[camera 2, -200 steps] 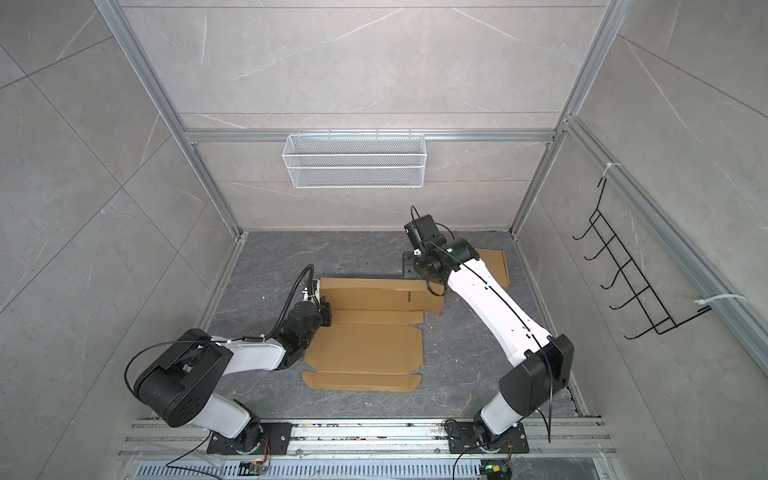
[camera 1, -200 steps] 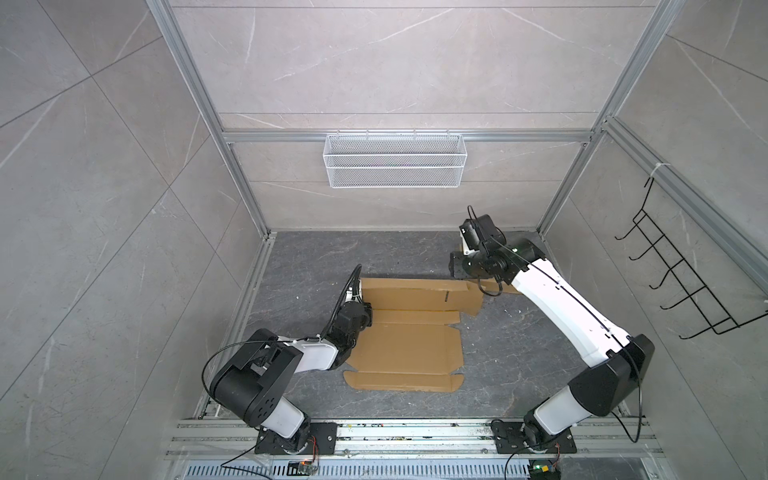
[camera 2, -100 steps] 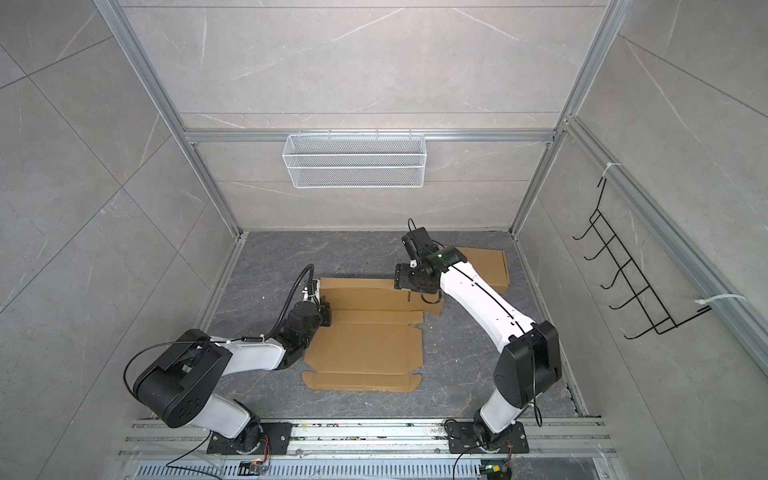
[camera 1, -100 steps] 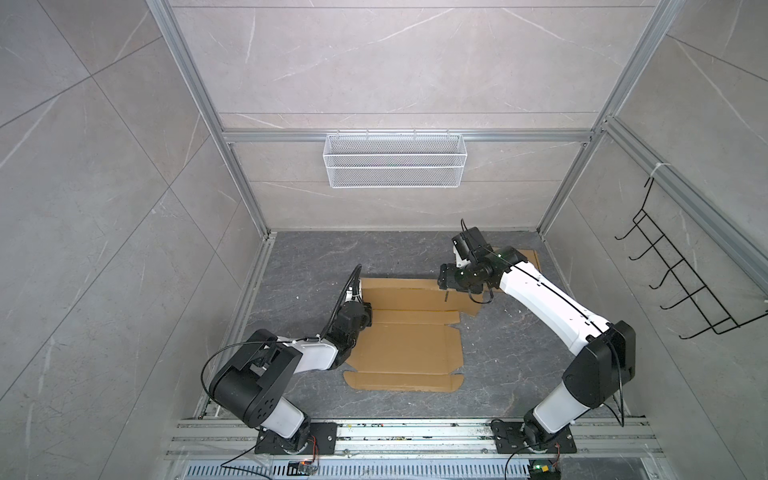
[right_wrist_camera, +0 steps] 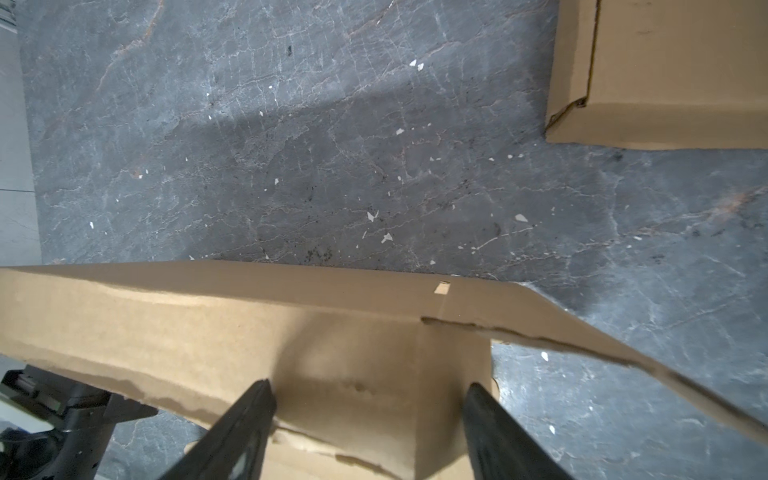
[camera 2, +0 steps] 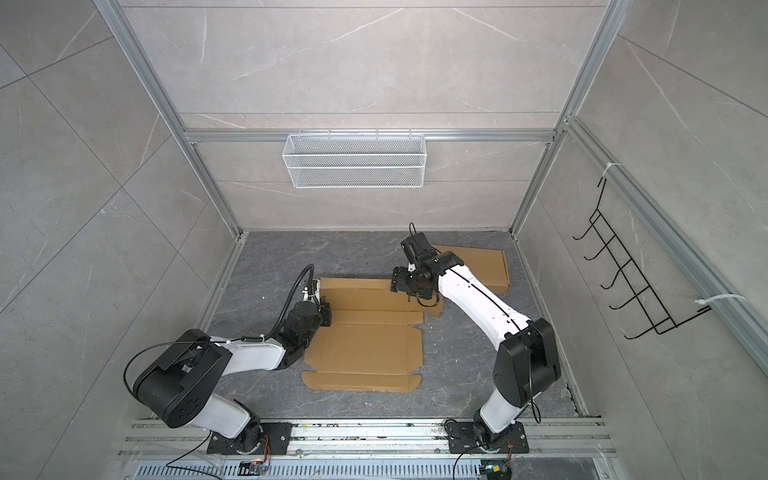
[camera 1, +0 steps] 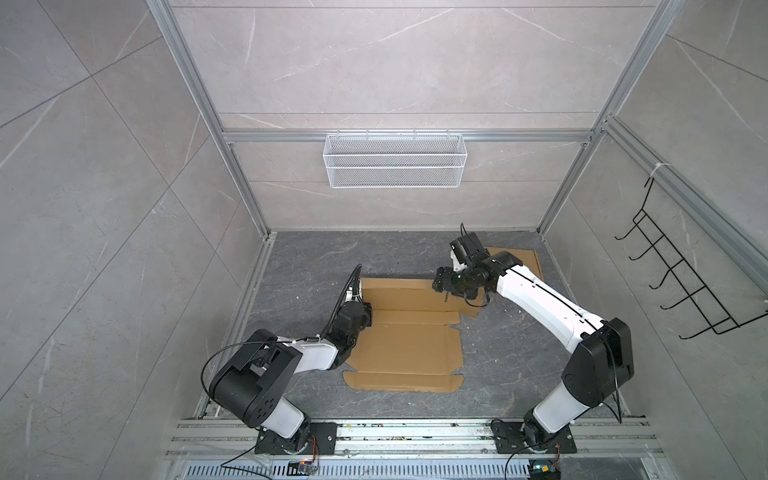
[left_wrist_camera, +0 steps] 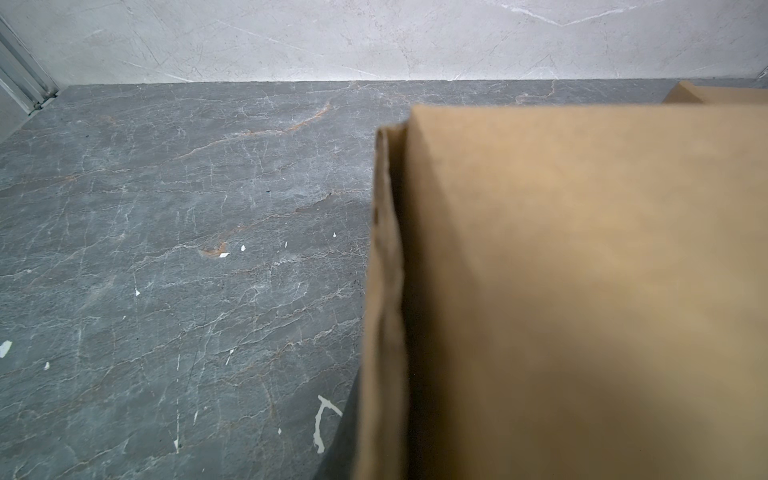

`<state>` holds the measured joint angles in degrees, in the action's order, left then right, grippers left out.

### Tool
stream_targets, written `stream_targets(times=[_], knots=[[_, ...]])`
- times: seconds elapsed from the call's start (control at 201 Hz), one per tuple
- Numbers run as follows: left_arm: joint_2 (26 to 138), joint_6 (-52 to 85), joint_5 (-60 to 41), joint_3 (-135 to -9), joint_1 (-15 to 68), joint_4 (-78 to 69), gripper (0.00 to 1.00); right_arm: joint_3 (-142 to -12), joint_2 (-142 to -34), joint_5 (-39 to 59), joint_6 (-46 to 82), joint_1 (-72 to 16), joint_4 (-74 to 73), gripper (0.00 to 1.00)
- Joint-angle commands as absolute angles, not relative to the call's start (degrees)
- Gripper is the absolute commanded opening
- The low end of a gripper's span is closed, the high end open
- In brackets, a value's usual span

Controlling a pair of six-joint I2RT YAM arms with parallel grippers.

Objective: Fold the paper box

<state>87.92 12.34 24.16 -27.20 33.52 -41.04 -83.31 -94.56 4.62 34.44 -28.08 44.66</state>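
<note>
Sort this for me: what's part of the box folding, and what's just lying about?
Job: flat blank.
Lying about: folded box at back right; wire basket on the back wall; hook rack on the right wall.

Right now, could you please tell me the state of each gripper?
Left gripper: shut at the paper box's left edge; grip cannot be told.
Right gripper: open, holding nothing.

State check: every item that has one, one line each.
Flat brown cardboard box blank: unfolded, lying mostly flat.
Second brown cardboard box: folded shut, back right.
White wire-mesh wall basket: empty.
Left gripper: shut, at the blank's left edge.
Right gripper: open, over the blank's far-right corner.
</note>
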Motion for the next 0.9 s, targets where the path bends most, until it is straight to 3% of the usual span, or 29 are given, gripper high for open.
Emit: stream_targets(times=[0.0, 0.304, 0.448, 0.732, 0.891], knots=[[89.01, 11.88, 25.31, -26.39, 33.58, -36.21, 0.0, -82.16, -95.53, 6.48, 35.97, -28.02, 43.1, 0.72], [89.34, 12.39, 24.69, -26.74, 33.64, -36.22, 0.0, -80.2, -96.05, 8.8, 36.96, -28.04, 40.31, 0.51], [89.12, 12.45, 24.84, -26.65, 33.66, -36.05, 0.0, -80.16, -96.27, 8.92, 37.09, -27.95, 39.99, 0.47], [86.39, 13.37, 25.58, -28.12, 33.4, -27.69, 0.0, -80.44, -90.7, 15.68, 32.06, -22.02, 40.51, 0.64], [85.42, 13.21, 25.68, -32.84, 33.28, -16.28, 0.0, -77.57, -83.28, 15.44, 27.6, -17.02, 44.58, 0.68]])
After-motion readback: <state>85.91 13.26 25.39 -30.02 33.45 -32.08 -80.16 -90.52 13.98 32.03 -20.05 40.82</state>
